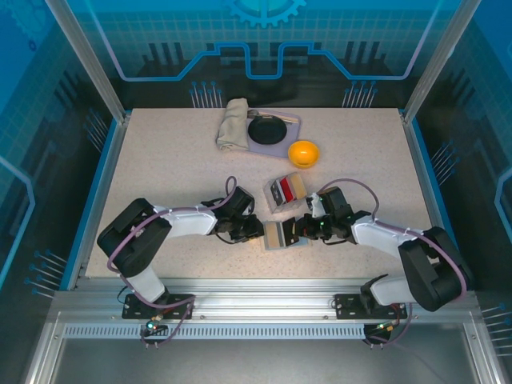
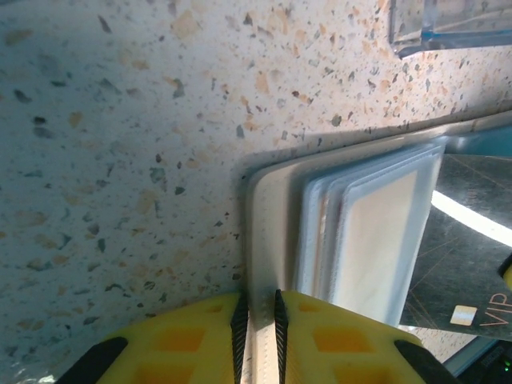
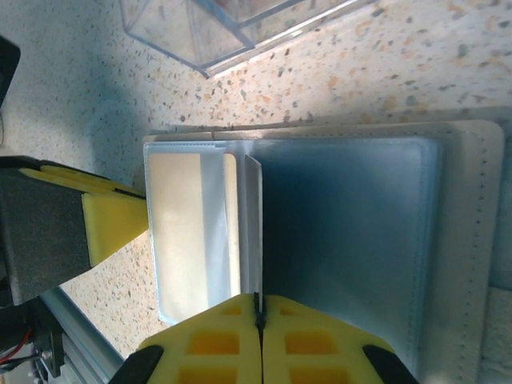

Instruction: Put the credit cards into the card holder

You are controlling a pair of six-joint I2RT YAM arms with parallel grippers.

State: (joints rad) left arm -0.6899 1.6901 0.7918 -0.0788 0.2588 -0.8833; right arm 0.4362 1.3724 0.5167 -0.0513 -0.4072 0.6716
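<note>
On the table (image 1: 160, 168), left tool (image 2: 258, 312) clamps card holder (image 2: 272, 208) edge; right tool (image 3: 258, 302) pinches a black card.

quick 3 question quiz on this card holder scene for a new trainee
1. True or false: the left gripper is clamped on the cream edge of the card holder.
2. What does the right gripper pinch? A) a black card B) the holder's outer cover C) nothing, it is open
3. In the right wrist view, what colour is the card already sitting in a sleeve?

Key: 1 true; 2 A; 3 tan-white
</note>
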